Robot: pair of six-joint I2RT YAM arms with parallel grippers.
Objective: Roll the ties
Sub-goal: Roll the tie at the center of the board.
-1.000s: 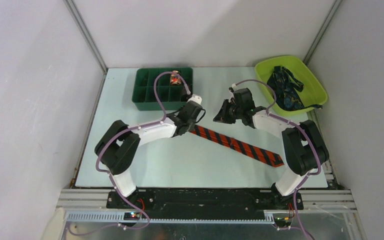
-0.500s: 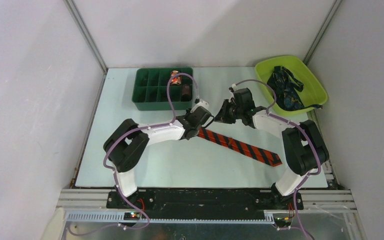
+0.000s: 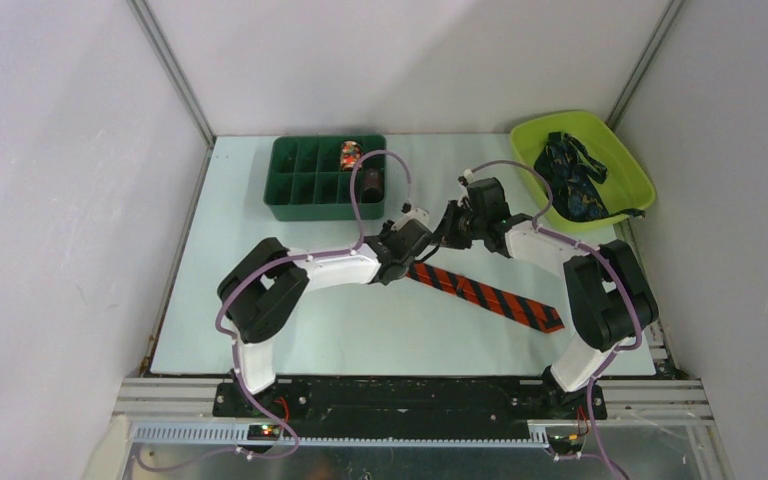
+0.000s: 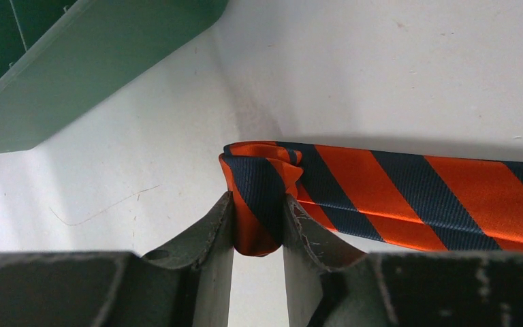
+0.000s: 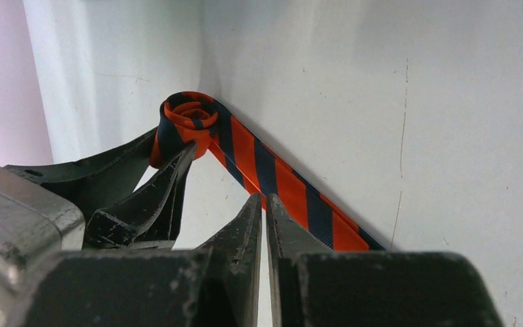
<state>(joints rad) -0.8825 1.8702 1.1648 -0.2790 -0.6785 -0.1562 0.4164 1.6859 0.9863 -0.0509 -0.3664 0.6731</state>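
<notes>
Orange-red cloth with dark diagonal stripes is what catches my eye: a red-orange tie (image 3: pixel 482 293) lies as a flat strip slanting across the pale bench (image 3: pixel 290 320), its broad pointed end toward the near right and its other end wound into a small rolled end (image 4: pixel 259 194) close to the middle. The left tool (image 3: pixel 418 242) has that roll pinched between its two fingers (image 4: pixel 208 235), one pad pressed to each side, with the roll sitting on edge on the bench and the rest of the tie running away to the right. From the right wrist the same spiral (image 5: pixel 189 117) shows its coiled face, with the left arm's dark fingers clamped to it. The right tool (image 3: pixel 450 224) hangs just beside the left one with its fingers (image 5: pixel 248 221) brought together and nothing between them; their tips stand just beside the strip, and I cannot tell whether they touch it. At the far left of the bench stands a dark green divided tray (image 3: pixel 325 211), with a reddish roll (image 3: pixel 349 155) in one back compartment and a dark roll (image 3: pixel 373 181) in a front one next to it. At the far right corner a lime-green tub (image 3: pixel 632 168) holds a loose heap of navy patterned ties (image 3: pixel 572 186).
</notes>
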